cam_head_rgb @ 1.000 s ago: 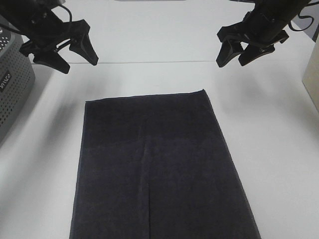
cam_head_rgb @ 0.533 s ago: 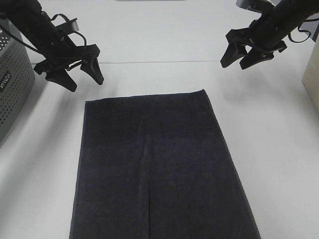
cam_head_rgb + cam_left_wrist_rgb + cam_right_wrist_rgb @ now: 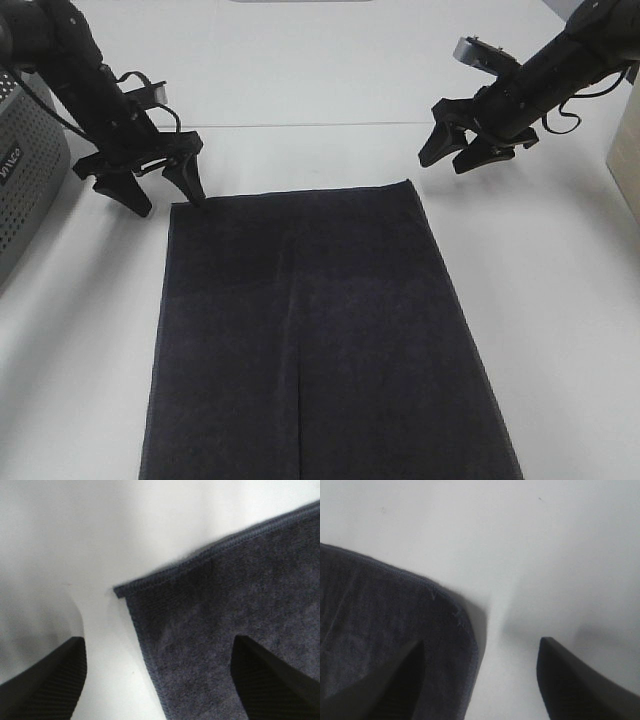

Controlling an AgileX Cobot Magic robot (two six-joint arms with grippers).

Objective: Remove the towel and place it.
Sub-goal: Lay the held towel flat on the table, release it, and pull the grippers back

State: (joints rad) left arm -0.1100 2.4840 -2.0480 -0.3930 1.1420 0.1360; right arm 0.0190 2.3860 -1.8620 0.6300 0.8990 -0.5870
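Note:
The towel [image 3: 320, 340], a large dark navy cloth, lies flat on the white table and runs off the near edge of the high view. My left gripper [image 3: 163, 190] stands open right at its far-left corner; in the left wrist view that corner [image 3: 122, 591] lies between the two dark fingertips [image 3: 47, 685], one finger over bare table, one over cloth. Open too, my right gripper [image 3: 448, 156] hangs just beyond the far-right corner. That rounded corner [image 3: 462, 617] shows in the right wrist view between the spread fingers [image 3: 570, 685].
A gray perforated basket [image 3: 25, 180] stands at the left edge, close behind the left arm. A tan box edge [image 3: 625, 160] shows at the far right. White table [image 3: 300, 90] stretches behind the towel.
Both arms have come down and inward toward the towel's far corners. The left gripper now reaches the left corner; the right one has moved left and lower. Jaw openings look unchanged.

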